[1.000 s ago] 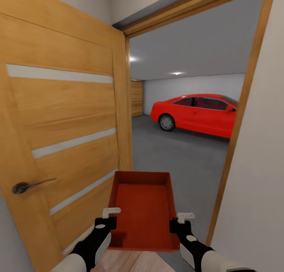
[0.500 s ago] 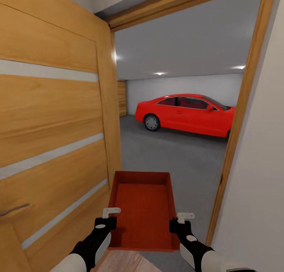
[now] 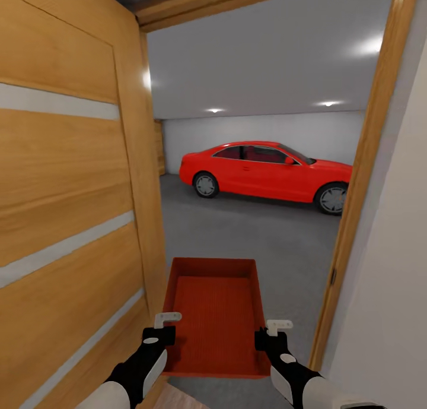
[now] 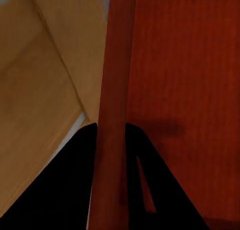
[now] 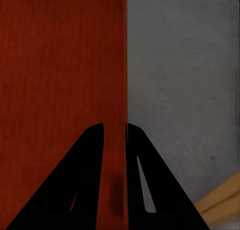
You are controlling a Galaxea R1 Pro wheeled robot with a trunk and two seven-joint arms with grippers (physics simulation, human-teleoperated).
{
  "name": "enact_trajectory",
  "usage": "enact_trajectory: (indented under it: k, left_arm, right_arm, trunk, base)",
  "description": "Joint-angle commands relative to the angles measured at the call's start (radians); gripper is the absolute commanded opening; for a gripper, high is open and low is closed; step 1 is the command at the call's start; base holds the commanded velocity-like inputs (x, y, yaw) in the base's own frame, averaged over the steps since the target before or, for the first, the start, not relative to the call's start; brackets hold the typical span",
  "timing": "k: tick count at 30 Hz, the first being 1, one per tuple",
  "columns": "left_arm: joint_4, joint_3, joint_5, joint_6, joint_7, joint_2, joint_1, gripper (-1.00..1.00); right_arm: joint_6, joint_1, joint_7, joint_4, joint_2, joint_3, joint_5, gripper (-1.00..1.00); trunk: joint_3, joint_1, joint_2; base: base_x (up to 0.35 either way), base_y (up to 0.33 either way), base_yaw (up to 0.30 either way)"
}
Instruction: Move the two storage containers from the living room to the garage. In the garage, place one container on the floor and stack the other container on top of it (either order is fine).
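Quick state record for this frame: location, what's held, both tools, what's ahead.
location: in the doorway, orange wooden door open at the robot's left
held: one storage container, carried level, empty
left tool: shut on the container's left wall
right tool: shut on its right wall
ahead: garage, grey concrete floor, red car parked side-on
second container: not seen
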Motion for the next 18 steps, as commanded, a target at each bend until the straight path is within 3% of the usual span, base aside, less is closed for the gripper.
enact_trajectory:
  k: [1, 18]
  left_arm:
    - [0.0, 0.083, 0.015, 0.007, 0.011, 0.02, 0.0, -1.0]
    - [-0.001, 0.083, 0.015, 0.007, 0.011, 0.019, 0.0, -1.0]
  right_arm:
    - [-0.024, -0.001, 0.002, -0.002, -0.015, -0.025, -0.002, -1.0]
    - [-0.024, -0.001, 0.002, -0.002, -0.015, -0.025, -0.002, -1.0]
  trunk:
    - [0.0, 0.001, 0.0]
    - [0.0, 0.001, 0.0]
  base:
    - [0.28, 0.227, -0.283]
    - [0.263, 0.208, -0.283]
